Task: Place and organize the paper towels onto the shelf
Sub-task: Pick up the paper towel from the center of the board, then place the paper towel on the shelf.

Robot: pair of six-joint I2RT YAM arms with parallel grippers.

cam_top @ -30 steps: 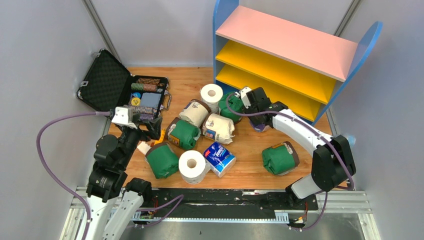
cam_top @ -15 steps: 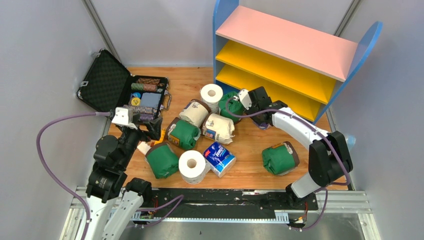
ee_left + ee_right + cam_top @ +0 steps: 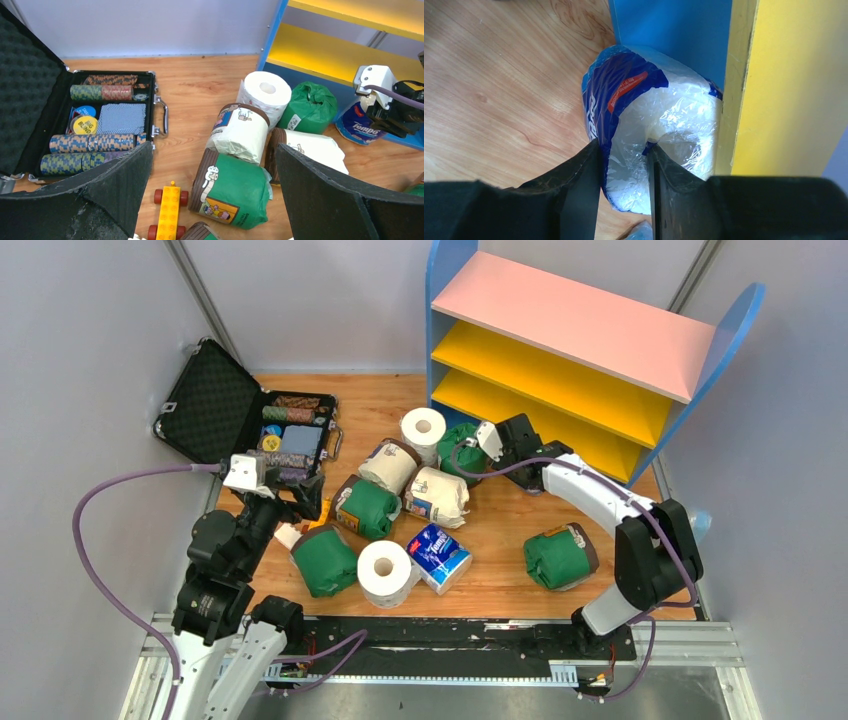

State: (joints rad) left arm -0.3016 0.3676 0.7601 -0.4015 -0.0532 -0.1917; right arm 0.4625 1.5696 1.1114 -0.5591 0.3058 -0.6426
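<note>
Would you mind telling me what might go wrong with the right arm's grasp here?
The right gripper pinches only one wall of the blue-and-white roll, over slick plastic wrap, so it may slip out. The roll sits against the yellow board and could catch there when lifted.

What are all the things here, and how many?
green rolls: four, green, spread over the table
cream rolls: two, cream with brown ends, mid-table
bare white rolls: two, white, one far middle, one front middle
loose blue roll: one, blue-and-white, front middle
held roll: one, blue-and-white, against the shelf's foot
shelf: one, blue sides, pink top, yellow boards, far right
case: one, black, open, far left
toy car: one, yellow with red wheels, near the case
left pincer: one, black, open, over the left side
right pincer: one, black, shut on the held roll
</note>
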